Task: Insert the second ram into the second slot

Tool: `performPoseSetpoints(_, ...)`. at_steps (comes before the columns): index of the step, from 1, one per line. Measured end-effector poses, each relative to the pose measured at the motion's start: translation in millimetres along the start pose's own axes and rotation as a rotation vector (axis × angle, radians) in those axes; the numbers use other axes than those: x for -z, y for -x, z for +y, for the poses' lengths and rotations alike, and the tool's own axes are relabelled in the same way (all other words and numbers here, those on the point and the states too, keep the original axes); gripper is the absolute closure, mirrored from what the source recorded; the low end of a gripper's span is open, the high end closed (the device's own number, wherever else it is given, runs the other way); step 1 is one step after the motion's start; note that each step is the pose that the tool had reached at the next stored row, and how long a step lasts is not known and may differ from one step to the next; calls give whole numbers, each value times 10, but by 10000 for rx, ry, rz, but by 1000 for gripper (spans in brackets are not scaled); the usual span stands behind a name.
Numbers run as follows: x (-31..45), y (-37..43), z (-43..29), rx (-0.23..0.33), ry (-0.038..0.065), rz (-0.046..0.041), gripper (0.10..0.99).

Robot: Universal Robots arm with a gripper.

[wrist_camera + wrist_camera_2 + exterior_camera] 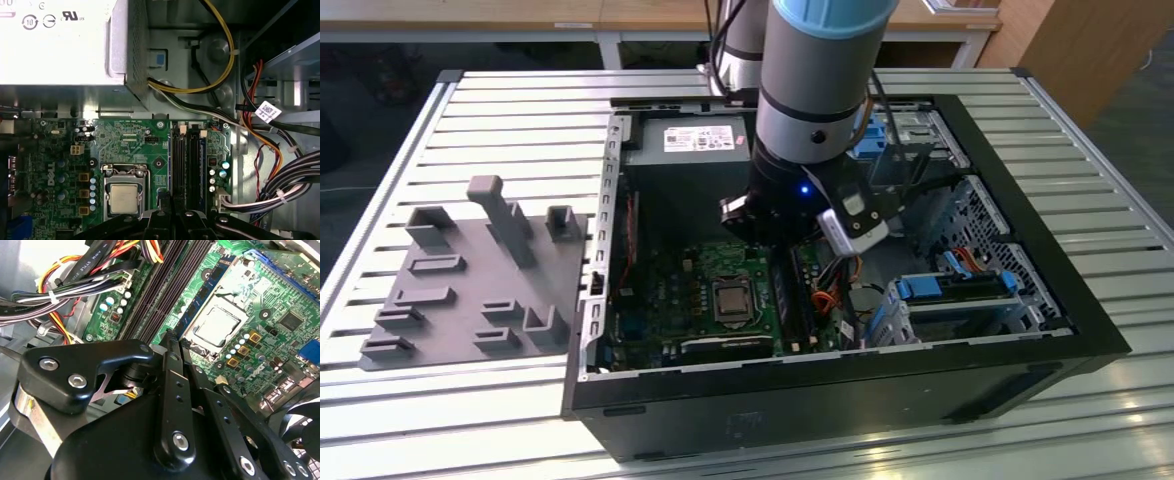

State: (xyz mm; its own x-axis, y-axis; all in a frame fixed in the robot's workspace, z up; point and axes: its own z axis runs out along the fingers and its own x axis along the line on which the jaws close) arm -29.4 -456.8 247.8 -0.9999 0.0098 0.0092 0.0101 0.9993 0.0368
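The second ram (171, 165) is a thin blue stick standing on edge along the CPU side of the dark memory slots (186, 160). It also shows in the second wrist view (205, 292), running away from my fingertips beside the slots (160, 290). My gripper (172, 337) is low inside the open computer case, right over the slot bank (785, 300), with its fingers drawn together on the stick's middle. Both gripper (170, 202) and stick line up in the first wrist view. I cannot tell whether the stick is fully seated. In the exterior view the gripper (781, 235) hangs just above the motherboard.
The CPU socket (124, 197) lies beside the slots. Bundled cables (280, 175) crowd the other side. The power supply (694, 140) fills the case's far end, and drive bays with blue clips (947, 290) stand at the exterior view's right. A grey fixture (467, 280) sits outside the case.
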Motion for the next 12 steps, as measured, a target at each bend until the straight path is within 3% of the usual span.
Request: performPoseSetpoints(12,-69,1,-26,-12,-2,102,953)
